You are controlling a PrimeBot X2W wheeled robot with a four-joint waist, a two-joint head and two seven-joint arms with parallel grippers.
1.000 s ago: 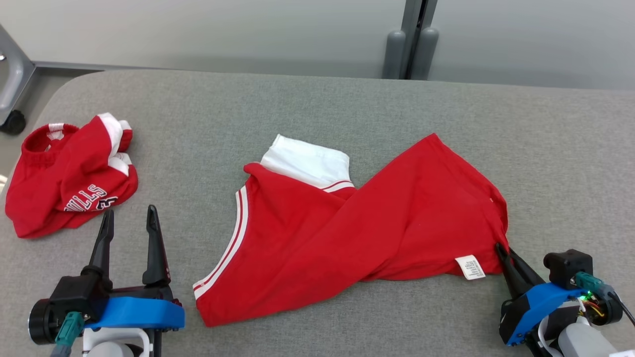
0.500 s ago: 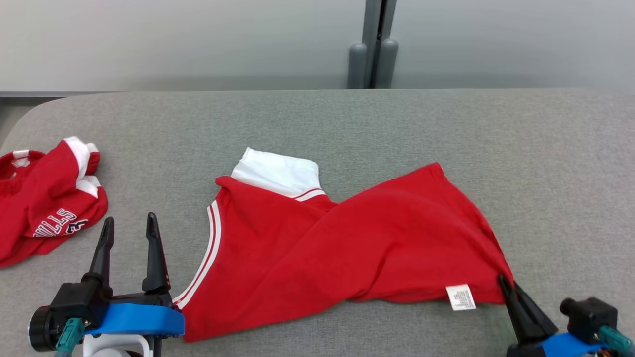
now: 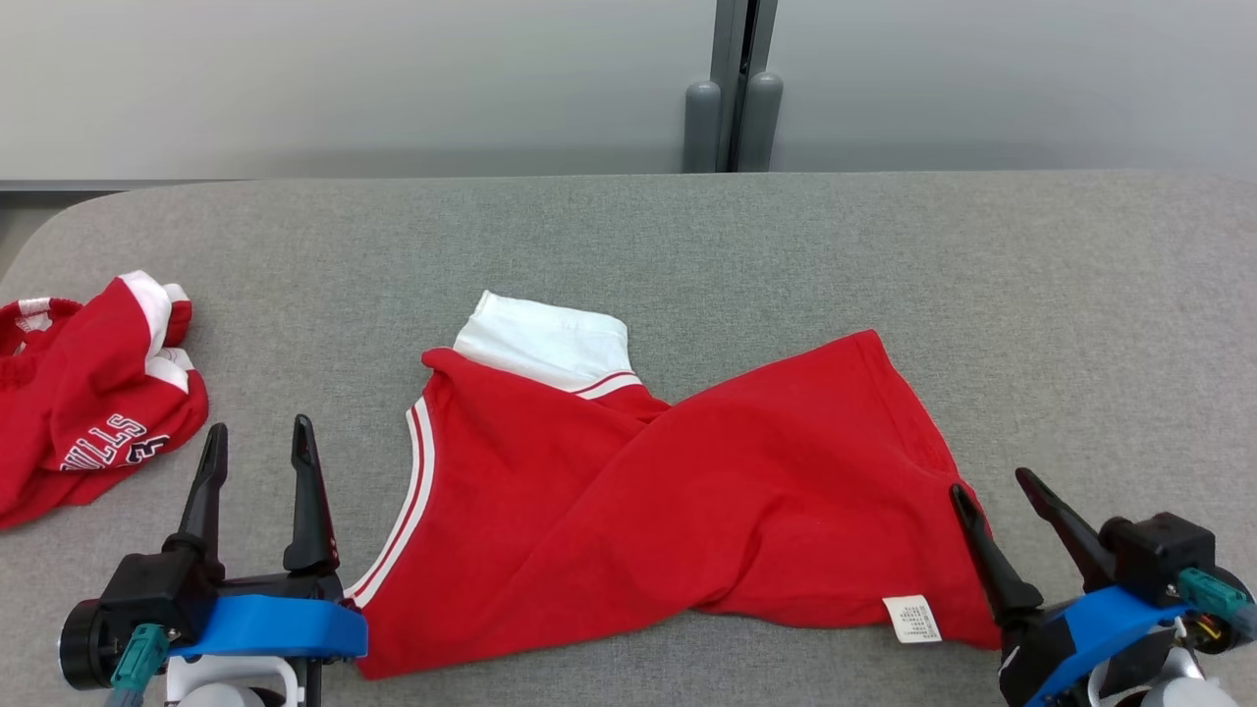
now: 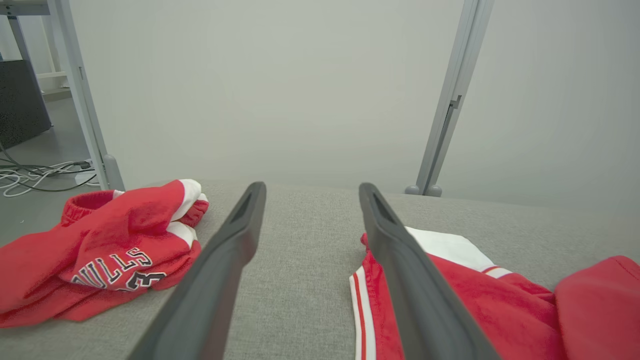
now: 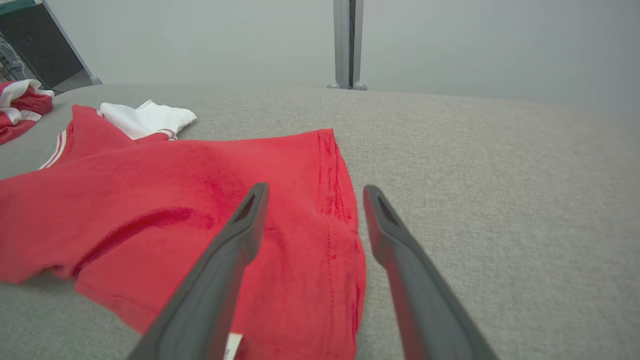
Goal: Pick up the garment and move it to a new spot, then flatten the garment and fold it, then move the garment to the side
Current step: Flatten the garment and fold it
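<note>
A far strip of the bench (image 3: 884, 255) lies bare from left to right, as does its right end beyond the red garment (image 3: 687, 491), which covers the near middle. A crumpled second garment (image 3: 88, 412) blocks the left edge. Between the 2 runs a bare strip, where the left end effector (image 3: 259, 425) stands, fingers apart. The right end effector (image 3: 988, 481), fingers spread, straddles the red garment's near right hem. A grey post (image 3: 732, 108) rises behind the far edge.

Garment (image 3: 638, 491) centre of table (image 3: 982, 295) — spare garment (image 3: 88, 403) left.
</note>
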